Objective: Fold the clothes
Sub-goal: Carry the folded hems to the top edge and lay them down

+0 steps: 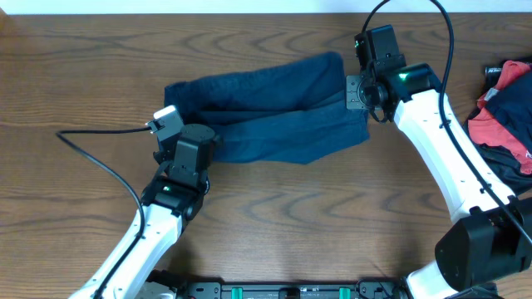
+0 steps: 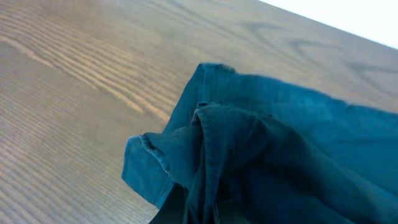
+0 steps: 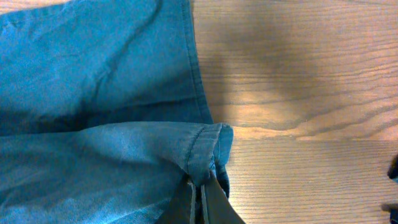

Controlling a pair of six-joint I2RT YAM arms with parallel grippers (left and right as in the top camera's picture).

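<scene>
Bright even light w/ soft shadows

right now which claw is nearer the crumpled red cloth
Right. The right claw pinches the dark navy fabric shorts on the side toward the crumpled red cloth; the left claw is at their far end.

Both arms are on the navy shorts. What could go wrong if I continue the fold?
The right gripper pinches only the thin hem corner of the shorts, so the fabric may slip free on a lift.
At the left gripper the fabric is bunched in several layers, and its jaws are hidden in the wrist view, so the fold could come out crooked.
The red clothes lie close to the right arm, and a wide swing might drag them.
</scene>
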